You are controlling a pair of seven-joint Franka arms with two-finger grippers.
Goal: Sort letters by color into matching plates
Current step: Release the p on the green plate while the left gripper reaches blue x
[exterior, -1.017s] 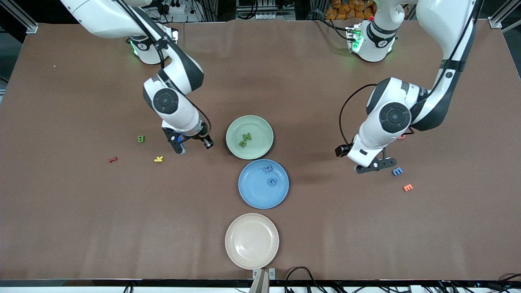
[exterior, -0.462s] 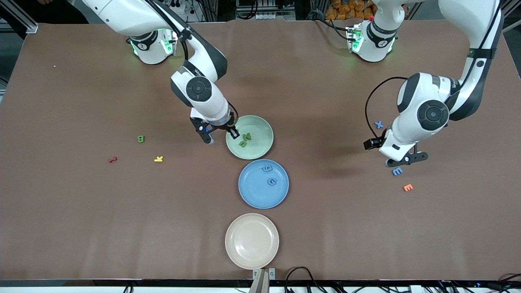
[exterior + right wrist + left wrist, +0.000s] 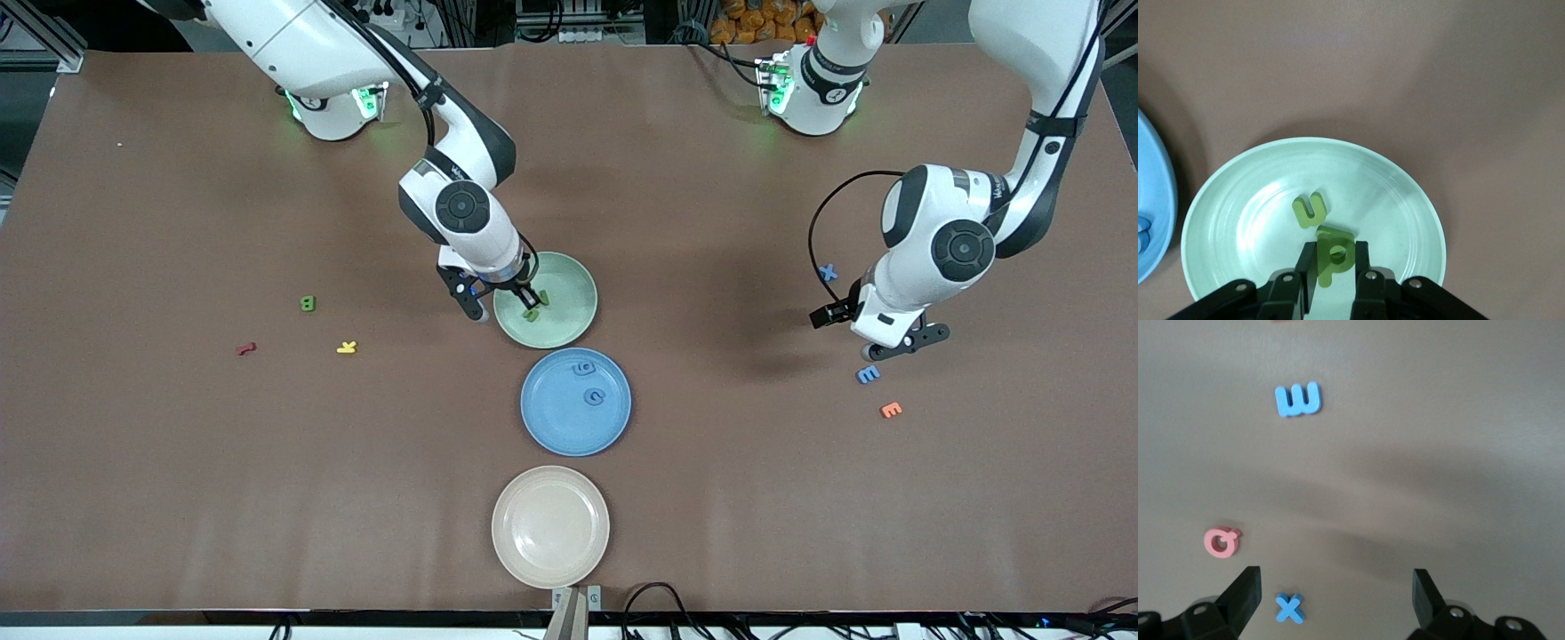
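Three plates line the brown counter (image 3: 178,462); right pincer (image 3: 1333,267) pinches an upright green letter (image 3: 1333,257) over the pale green plate (image 3: 569,329); left pincer (image 3: 1338,597) is spread above a blue X (image 3: 1290,608).

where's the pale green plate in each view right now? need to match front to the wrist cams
Front view: the pale green plate is mid-table, farther from the camera than the blue plate, partly under the right gripper.
Right wrist view: it fills the lower frame, below the gripper holding a green letter.
Left wrist view: not in it.
Shared landmark: the blue plate, beside the green one.
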